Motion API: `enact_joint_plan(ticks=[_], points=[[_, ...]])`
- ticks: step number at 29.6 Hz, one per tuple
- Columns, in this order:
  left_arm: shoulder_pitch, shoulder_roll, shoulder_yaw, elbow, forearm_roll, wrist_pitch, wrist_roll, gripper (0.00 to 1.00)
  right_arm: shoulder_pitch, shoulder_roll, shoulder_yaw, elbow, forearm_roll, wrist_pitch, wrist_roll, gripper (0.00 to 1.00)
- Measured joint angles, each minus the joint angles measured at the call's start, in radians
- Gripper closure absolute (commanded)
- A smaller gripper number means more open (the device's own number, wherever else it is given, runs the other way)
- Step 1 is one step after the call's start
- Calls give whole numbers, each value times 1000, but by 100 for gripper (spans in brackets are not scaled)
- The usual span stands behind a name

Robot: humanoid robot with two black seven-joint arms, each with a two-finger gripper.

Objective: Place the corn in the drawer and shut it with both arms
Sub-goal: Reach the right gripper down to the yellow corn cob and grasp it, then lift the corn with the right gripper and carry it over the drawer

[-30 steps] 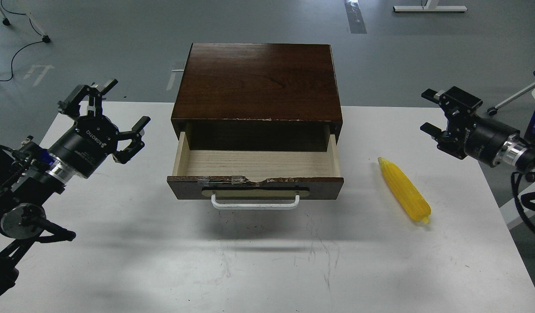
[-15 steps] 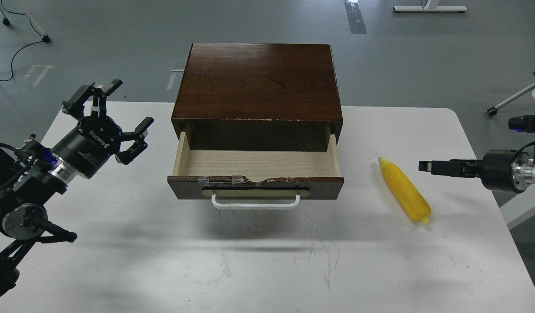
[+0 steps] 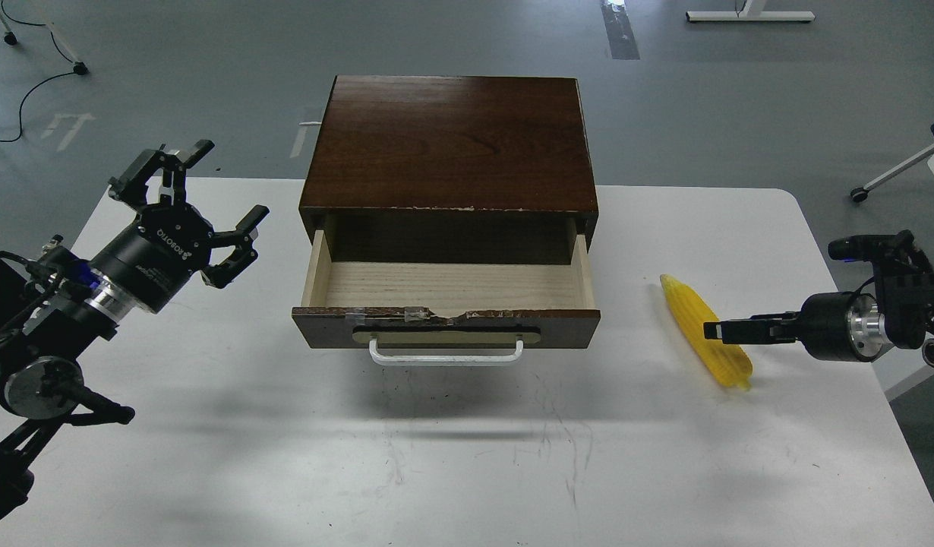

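**Corn on the table, drawer open**

I see the corn point(image 3: 706, 332) on the table point(image 3: 467, 456), right of the open drawer point(image 3: 446, 292). My right gripper point(image 3: 711, 330) overlaps it, jaws edge-on; I cannot tell. My left gripper point(image 3: 201, 201) hovers with jaws wide.

Counter point(image 3: 452, 463): we see a white top with rounded far corners, scuffed with dark scratch marks near its middle front, set on a grey floor.
Cabinet point(image 3: 452, 140): we find a dark brown wooden box resting on the counter's far middle, its drawer point(image 3: 446, 300) pulled open toward us, pale wood inside, white bar handle in front.
Corn point(image 3: 702, 327): we note a yellow cob lying flat on the counter, well right of the drawer, tapered end pointing away from us.
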State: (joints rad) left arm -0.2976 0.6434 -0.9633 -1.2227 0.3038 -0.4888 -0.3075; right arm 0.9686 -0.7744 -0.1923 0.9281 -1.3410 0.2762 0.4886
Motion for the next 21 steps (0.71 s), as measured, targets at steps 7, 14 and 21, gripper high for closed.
enact_joint_plan(ticks=[7, 14, 21], points=[[0, 0, 0, 0, 0, 0, 1, 0, -2, 18, -31, -9, 1, -20, 0, 88], [0, 1, -2, 0, 0, 0, 1, 0, 11, 9, -33, -5, 9, -21, 0, 92], [0, 0, -3, 0, 0, 0, 1, 0, 225, -34, -18, 29, 101, -29, 0, 91]])
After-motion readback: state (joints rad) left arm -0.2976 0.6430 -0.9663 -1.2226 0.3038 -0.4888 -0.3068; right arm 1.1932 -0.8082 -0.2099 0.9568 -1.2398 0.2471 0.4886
